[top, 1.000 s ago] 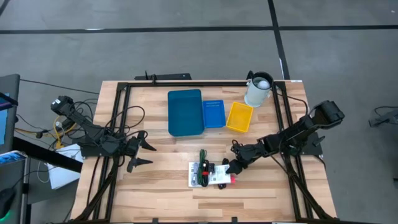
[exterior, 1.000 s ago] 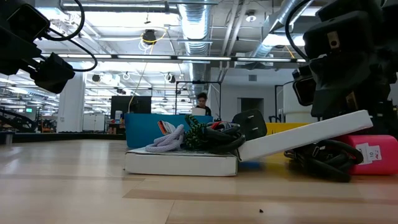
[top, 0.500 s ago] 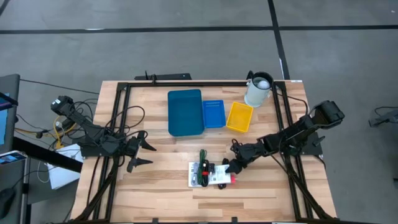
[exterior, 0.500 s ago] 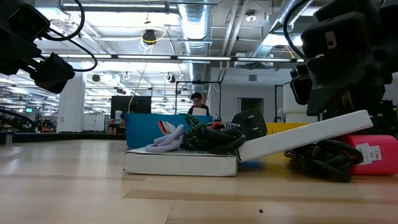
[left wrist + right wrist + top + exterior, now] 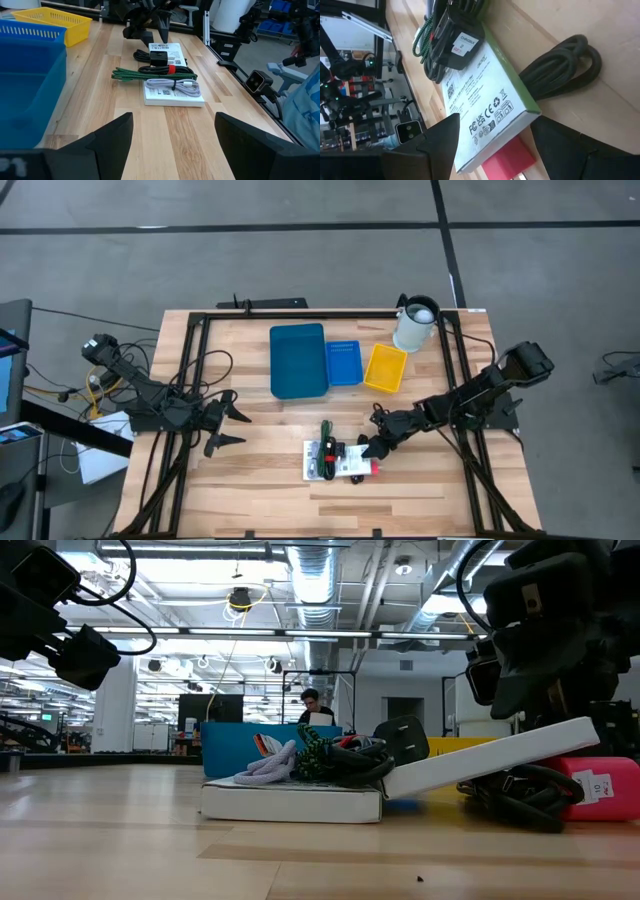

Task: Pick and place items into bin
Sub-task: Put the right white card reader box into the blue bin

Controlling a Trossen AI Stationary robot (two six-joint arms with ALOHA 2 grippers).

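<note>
Nearest the front desk edge, a small heap of items: a flat white box lying on the wood, carrying a green-and-black braided cable, a pale grey cable and a black adapter with a red band. Just beside it, a second white printed box tilted up at one end, propped on a red block, with a coiled black cable touching its side. Right gripper poised at that tilted box's edge, fingers spread to either side of the box corner, released and grasping nothing. Off to the other side of the desk, well apart from the heap, left gripper hovering above the bare wood, fingers splayed wide and empty. Farther back, three bins in a row: a large blue bin, a smaller blue bin and a yellow bin, none holding any of the heap. At the far right corner, a white jug standing upright. Beyond the desk, in the low view, a person seated in the room behind.
</note>
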